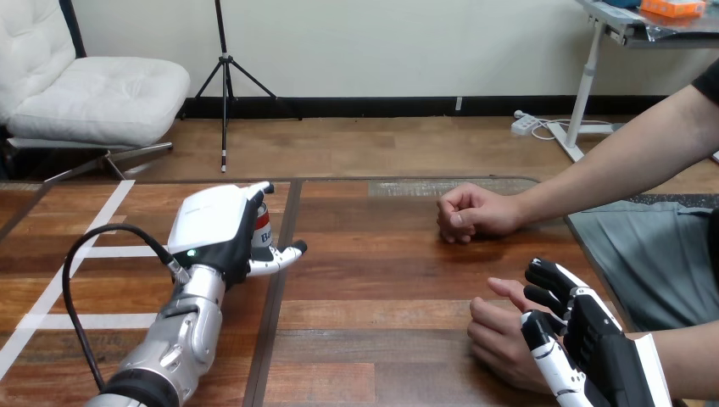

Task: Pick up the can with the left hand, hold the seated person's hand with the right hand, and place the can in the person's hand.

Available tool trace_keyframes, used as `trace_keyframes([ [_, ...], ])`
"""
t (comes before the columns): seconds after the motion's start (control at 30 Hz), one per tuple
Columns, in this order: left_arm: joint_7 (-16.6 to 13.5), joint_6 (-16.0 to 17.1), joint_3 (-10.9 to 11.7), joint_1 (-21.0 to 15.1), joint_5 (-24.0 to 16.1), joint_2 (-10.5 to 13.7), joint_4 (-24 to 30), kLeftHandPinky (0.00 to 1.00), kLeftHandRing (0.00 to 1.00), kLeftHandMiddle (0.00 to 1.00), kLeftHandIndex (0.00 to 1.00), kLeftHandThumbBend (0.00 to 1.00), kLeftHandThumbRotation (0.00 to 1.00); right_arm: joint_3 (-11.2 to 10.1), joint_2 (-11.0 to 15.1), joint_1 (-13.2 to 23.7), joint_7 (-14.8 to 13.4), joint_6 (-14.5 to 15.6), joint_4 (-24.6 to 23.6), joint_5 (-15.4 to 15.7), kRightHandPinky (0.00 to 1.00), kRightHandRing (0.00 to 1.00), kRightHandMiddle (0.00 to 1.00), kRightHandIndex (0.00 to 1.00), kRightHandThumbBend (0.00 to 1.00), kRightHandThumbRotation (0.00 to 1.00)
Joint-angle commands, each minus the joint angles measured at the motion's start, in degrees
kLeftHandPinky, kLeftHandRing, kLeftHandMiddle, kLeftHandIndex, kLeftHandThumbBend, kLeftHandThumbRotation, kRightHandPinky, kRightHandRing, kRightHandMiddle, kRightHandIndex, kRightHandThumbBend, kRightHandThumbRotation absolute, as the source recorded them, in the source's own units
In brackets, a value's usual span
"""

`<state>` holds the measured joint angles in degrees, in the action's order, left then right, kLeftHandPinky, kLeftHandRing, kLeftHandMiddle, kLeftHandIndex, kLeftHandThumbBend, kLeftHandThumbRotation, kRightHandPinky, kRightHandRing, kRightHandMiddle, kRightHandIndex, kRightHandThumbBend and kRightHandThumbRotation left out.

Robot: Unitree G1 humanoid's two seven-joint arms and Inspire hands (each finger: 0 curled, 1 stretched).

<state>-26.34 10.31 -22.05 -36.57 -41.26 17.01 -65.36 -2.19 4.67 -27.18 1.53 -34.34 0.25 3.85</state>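
A can (262,232) with red and white print is left of the table's middle, mostly hidden behind my left hand (214,229). That hand's fingers and thumb are still open beside the can. I cannot tell whether the can rests on the table or is lifted. At the lower right my right hand (585,339) is held above the table by the person's hand (498,337), its fingers open and not gripping it. That hand of the person rests on the table with its fingers loosely bent.
The person's other hand (469,213) rests as a loose fist on the wooden table (373,280) right of centre, its forearm reaching in from the right. White tape lines (102,222) cross the table's left part. A dark seam runs down the table beside the can.
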Motion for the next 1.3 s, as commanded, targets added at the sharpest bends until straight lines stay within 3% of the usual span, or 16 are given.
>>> trace_keyframes([
  [0.0,-1.8,-0.7,-1.1,-4.7,-0.5,-0.2,-0.3,0.77,0.85,0.86,0.85,0.67,0.5,0.3,-0.1,1.6,-0.3,-1.3,-1.3,0.7,0.76,0.83,0.85,0.83,0.54,0.63],
  [0.5,-2.1,-2.9,-2.8,-5.4,-0.9,-0.6,-0.7,0.77,0.84,0.86,0.85,0.68,0.44,0.4,-0.2,1.5,0.0,-0.6,-1.9,-0.3,0.76,0.82,0.85,0.83,0.53,0.62],
  [0.63,0.3,-4.4,-3.9,-5.9,-1.8,-0.4,-0.7,0.79,0.86,0.87,0.87,0.67,0.46,0.4,-0.3,1.5,0.1,-0.6,-1.9,-0.6,0.76,0.82,0.85,0.83,0.54,0.62],
  [0.73,-1.5,-4.1,-3.9,-5.8,-1.8,-0.5,-0.7,0.77,0.84,0.86,0.86,0.68,0.44,0.4,-0.3,1.5,0.1,-0.5,-1.8,-0.7,0.75,0.82,0.85,0.83,0.54,0.61],
  [0.83,-1.1,-3.9,-3.8,-5.8,-1.5,-0.4,-0.7,0.76,0.84,0.86,0.85,0.69,0.41,0.4,-0.3,1.4,-0.1,-0.6,-1.8,-0.3,0.75,0.82,0.85,0.83,0.54,0.61],
  [0.97,2.7,-4.5,-3.3,-6.3,-0.4,-0.5,-0.8,0.78,0.85,0.86,0.85,0.69,0.38,0.4,-0.2,1.6,-0.1,-0.8,-1.5,-0.2,0.75,0.82,0.85,0.83,0.55,0.62],
  [1.27,4.6,-5.1,-3.4,-6.7,-0.1,-0.3,-0.7,0.78,0.84,0.86,0.85,0.73,0.28,0.4,-0.2,1.9,-0.1,-0.6,-1.3,-0.4,0.76,0.82,0.85,0.83,0.55,0.62],
])
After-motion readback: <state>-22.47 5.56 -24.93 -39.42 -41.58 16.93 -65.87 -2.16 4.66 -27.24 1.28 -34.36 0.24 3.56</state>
